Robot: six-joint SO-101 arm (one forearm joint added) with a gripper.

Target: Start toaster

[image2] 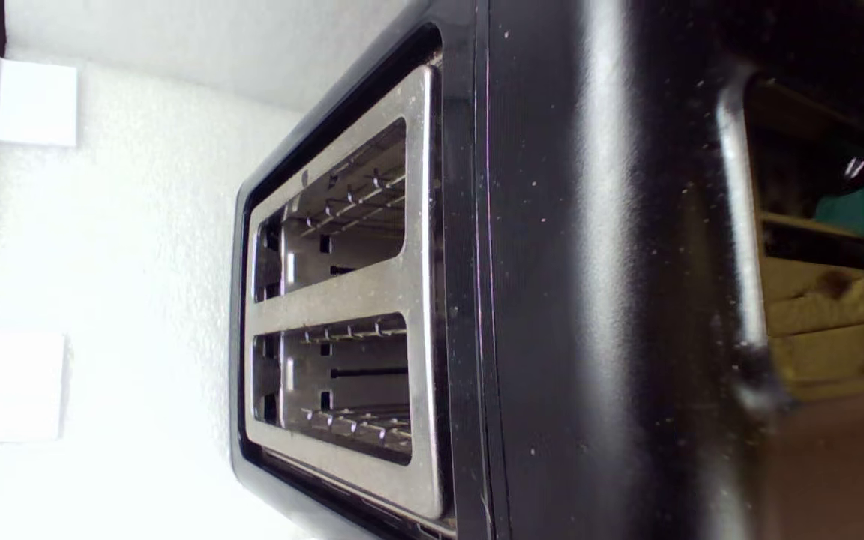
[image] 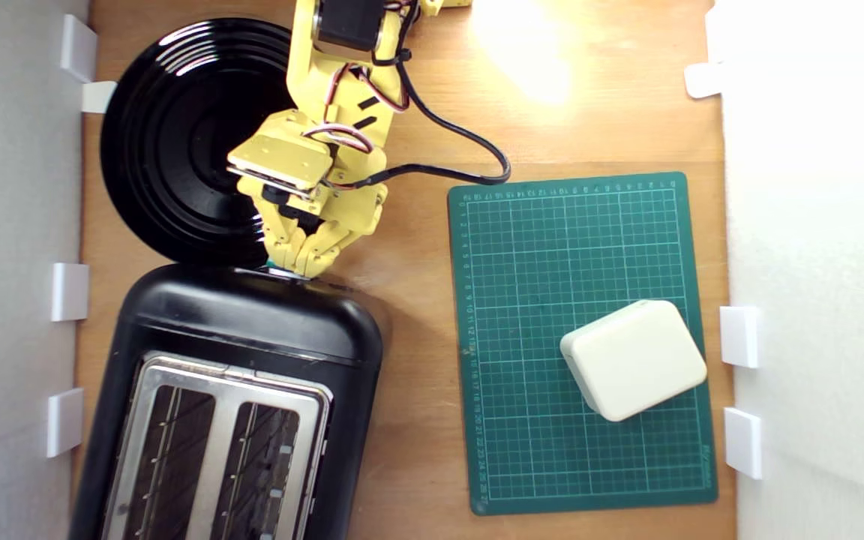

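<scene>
Glossy black plastic fills the lower part of the exterior view: the toaster (image: 252,330) sits on a wooden bench (image: 417,450), toward seven o'clock in the picture. Its silver top plate (image: 226,442) holds two wire-lined slots, and both look empty in each view. A yellow robot arm (image: 327,90) reaches down from twelve o'clock, over the rim of a round black plate (image: 169,135) lying at ten o'clock. The claw (image: 304,262) points at the toaster's near end, its tips at or just above the rounded edge. A sliver of teal, the lever (image: 273,265), peeps out beside the tips at that edge. The fingers sit close together with almost no gap between them, and they do not appear to clasp anything. Whether they actually touch the lever cannot be told, because the claw itself covers the spot.

The wrist view looks along the toaster's shiny end panel (image2: 612,300). In it appear dim reflections of yellow arm parts and a teal patch, which is likely the lever's reflection.

At three to four o'clock in the exterior view, well apart from the toaster, a green cutting mat (image: 552,247) carries a small cream box (image: 633,358).

The step in hand seems to be lining up on the lever, or the very start of pressing it. The next move calls for a firm, straight push down along the lever's track until it latches, keeping the tips centred so they do not slide off the small tab.
</scene>
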